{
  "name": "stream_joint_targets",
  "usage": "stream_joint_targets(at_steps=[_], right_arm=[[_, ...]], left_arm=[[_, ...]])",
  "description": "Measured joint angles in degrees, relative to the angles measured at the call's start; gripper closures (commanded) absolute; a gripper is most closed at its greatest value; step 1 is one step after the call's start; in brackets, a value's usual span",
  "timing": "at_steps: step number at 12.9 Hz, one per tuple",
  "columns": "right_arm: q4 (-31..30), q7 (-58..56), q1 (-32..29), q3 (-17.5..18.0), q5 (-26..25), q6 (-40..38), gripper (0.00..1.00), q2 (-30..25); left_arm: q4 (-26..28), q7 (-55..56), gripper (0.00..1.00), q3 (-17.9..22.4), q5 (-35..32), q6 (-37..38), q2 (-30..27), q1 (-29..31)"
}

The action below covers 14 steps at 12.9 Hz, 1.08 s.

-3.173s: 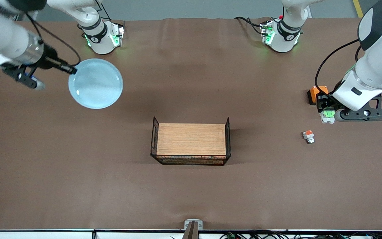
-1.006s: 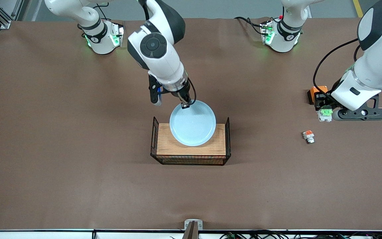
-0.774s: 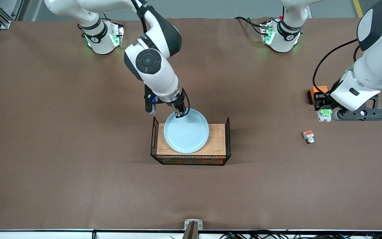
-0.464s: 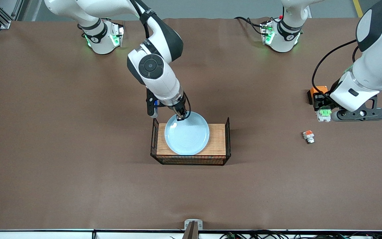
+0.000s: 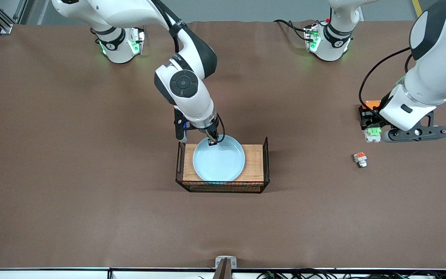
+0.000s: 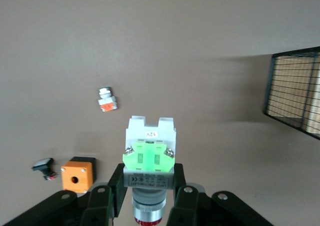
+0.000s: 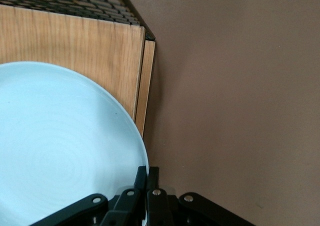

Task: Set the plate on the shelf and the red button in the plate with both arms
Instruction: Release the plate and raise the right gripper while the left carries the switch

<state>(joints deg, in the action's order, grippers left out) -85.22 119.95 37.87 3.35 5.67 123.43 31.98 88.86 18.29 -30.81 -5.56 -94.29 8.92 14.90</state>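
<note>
R gripper (image 5: 211, 141) pinches rim of plate (image 5: 218, 159), plate over wooden tray (image 5: 253, 162) w/ wire ends, mid-table. L gripper (image 5: 371, 128) clamps red button (image 6: 149, 158), up over table beside orange box (image 6: 77, 174), near orange-tab module (image 5: 360, 159).

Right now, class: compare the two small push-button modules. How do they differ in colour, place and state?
The red button has a green tab; the other module has an orange one. The red button is clamped in the left gripper above the table; the other module lies loose on the table. Both have pale bodies.
</note>
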Motion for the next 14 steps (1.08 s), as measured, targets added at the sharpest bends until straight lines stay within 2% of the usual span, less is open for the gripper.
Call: stream_joint_targets(at_steps=[1,3,5,6,8,10,14], right_arm=[[0.2,0.0,0.1,0.0,-0.1,0.0,0.73,0.2],[0.3,0.0,0.2,0.1,-0.1,-0.2,0.26,0.3],[0.7,0.0,0.1,-0.1,-0.1,-0.1,0.04,0.5],[1.2,0.0,0.0,-0.2,-0.1,-0.2,0.01,0.5],[3.0,-0.4,-0.2,-0.2,-0.1,-2.6,0.01,0.4],[6.8,-3.5,-0.3,-0.2,-0.1,-9.5,0.01,-0.5],[9.9,-18.2,-0.9,-0.2,-0.1,-23.6,0.01,-8.8]], left_arm=[[-0.2,1.3,0.99,-0.4,1.1,-0.2,0.0,-0.3],[-1.3,5.0,0.99,-1.6,1.9,-0.3,0.0,-1.3],[-1.9,9.7,0.99,-3.0,2.0,-0.3,0.0,-3.3],[-1.9,12.4,0.99,-3.5,2.0,-0.3,0.0,-4.7],[-1.8,17.4,0.99,-3.8,2.0,-0.3,0.3,-8.3],[-1.9,23.7,0.99,-3.9,2.1,-1.3,1.4,-12.7],[-3.7,36.4,0.99,-3.8,2.1,-7.2,7.5,-21.3]])
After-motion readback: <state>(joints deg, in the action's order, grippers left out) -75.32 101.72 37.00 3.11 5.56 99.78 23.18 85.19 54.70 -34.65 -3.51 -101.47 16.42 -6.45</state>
